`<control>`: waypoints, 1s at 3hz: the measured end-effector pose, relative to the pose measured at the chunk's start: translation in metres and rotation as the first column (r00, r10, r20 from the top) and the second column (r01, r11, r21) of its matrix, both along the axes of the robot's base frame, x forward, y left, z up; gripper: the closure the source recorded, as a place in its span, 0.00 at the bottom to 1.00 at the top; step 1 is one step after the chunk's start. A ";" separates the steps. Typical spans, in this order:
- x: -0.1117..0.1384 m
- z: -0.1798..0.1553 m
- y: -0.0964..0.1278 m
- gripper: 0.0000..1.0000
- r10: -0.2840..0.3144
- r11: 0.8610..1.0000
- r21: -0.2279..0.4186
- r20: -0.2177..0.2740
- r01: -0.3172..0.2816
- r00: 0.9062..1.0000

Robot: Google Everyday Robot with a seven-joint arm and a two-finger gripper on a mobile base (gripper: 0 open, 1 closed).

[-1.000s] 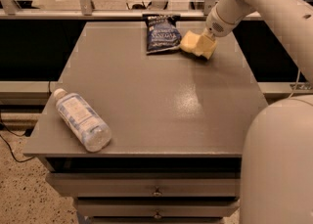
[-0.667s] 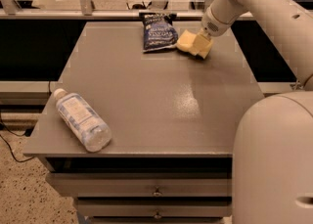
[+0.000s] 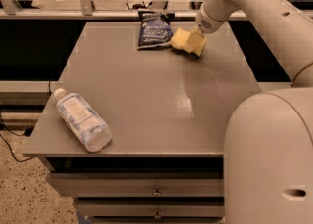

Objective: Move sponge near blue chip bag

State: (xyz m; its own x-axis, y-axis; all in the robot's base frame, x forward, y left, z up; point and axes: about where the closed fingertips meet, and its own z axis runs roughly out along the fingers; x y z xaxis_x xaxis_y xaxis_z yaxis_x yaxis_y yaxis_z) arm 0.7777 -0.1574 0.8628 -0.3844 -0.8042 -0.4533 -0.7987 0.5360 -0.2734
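Grey table (image 3: 146, 100), far side: my gripper (image 3: 196, 43) is opening around the sponge (image 3: 181, 39), just right of the blue chip bag (image 3: 154, 30). Plastic bottle (image 3: 80, 120) near left, well apart. Best: let go gently, avoid nudging bag.

Dim, warm overhead light. Jaws are at the sponge (image 3: 187, 41), far right of the bench (image 3: 142, 86). Pale glare streak on the benchtop nearside of the jaws. Thin shadow under the sponge. Deep black below the bench edges.
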 end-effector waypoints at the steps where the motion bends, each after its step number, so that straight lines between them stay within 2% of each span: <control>1: -0.001 -0.002 -0.003 0.24 -0.011 1.000 -0.003 -0.008 0.011 1.000; 2: -0.003 -0.005 -0.006 0.02 -0.019 1.000 -0.005 -0.015 0.019 1.000; 3: -0.004 -0.005 -0.008 0.00 -0.021 1.000 -0.003 -0.017 0.021 1.000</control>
State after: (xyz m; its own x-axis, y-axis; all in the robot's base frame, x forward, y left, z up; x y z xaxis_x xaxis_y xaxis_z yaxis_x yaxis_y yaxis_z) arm 0.7739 -0.1650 0.8577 -0.4087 -0.7972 -0.4443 -0.7919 0.5518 -0.2616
